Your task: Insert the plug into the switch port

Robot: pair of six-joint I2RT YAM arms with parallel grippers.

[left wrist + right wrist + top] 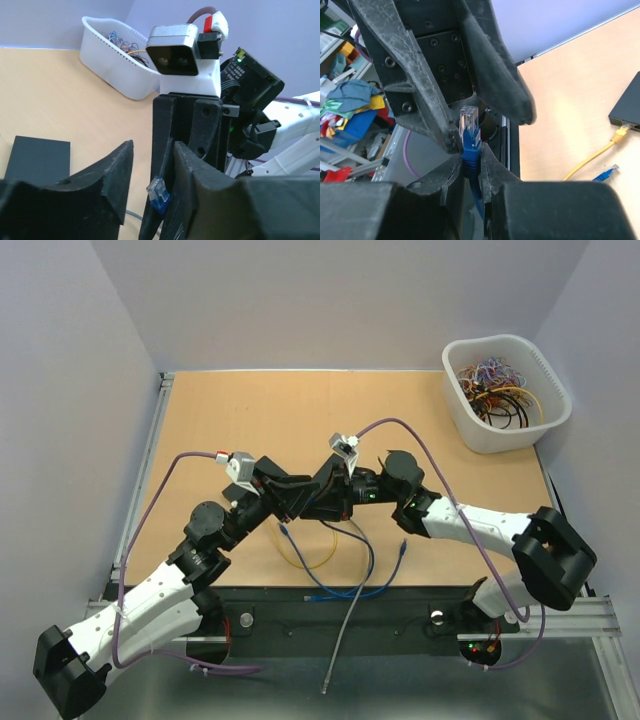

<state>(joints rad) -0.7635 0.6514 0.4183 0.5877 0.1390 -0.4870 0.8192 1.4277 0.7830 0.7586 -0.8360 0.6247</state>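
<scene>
The plug (470,131), blue with a clear tip, is pinched at its boot between the fingers of the right end effector (471,165), which are pressed together on it. The clear tip is left standing free above the fingertips. The blue cable is seen running down from the boot between those fingers.

The plug is held off the tabletop (250,420), over its near middle, where the two arms meet in the top view. The left end effector (152,147) is placed around it with its fingers (112,175) spread. One finger is seen just beside the plug and the other stands clearly apart, so nothing is gripped by it.

The switch (626,102), a flat black box, lies on the tabletop well apart from the plug. A yellow cable (592,157) is seen with its connector against one edge of the switch. A second blue connector (607,173) lies loose on the wood near that cable. Loops of blue and yellow cable are spread on the near part of the tabletop below the arms.

At the far right corner a white basket (455,390) filled with coiled wires is set.
</scene>
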